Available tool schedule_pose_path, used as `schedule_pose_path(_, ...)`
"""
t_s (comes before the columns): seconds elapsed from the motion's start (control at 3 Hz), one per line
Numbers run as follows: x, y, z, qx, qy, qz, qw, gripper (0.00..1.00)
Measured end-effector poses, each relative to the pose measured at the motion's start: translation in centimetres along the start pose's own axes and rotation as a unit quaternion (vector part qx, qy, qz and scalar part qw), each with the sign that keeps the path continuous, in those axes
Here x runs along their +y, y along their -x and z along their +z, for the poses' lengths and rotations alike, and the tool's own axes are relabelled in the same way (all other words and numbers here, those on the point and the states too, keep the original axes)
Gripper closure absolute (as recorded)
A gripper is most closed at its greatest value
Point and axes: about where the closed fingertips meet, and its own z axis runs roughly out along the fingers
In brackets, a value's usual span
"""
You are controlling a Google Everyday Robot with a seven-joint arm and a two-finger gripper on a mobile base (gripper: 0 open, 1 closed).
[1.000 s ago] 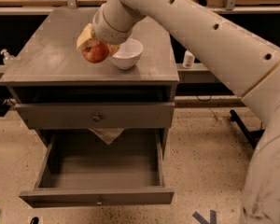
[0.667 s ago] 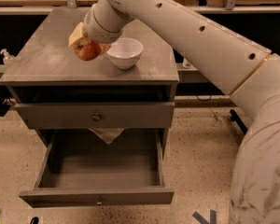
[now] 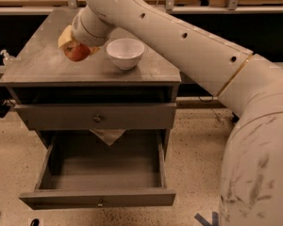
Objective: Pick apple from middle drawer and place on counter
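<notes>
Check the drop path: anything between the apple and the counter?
Nothing visible. The gripper holds the apple just above the left part of the counter, with nothing lying under it. The white bowl stands beside it, off the path down.

White bowl just right of the claw, little clear bottle far left, blue tape on the speckled floor.

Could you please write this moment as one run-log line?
phase: place | gripper: shut on apple, over counter, left of white bowl | middle drawer: open, no apple inside | release: not yet
</notes>
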Motion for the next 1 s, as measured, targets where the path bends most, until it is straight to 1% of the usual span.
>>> schedule_pose_path(0.33, 0.1, -1.7, 1.1, 0.002, 0.010, -0.024, 0.9997, 1.00)
schedule_pose_path(0.67, 0.8, -6.0, 4.1, 0.020, 0.036, -0.070, 0.9967, 1.00)
schedule_pose_path(1.0, 2.2, -8.8, 7.1, 0.051, 0.059, -0.089, 0.9929, 1.00)
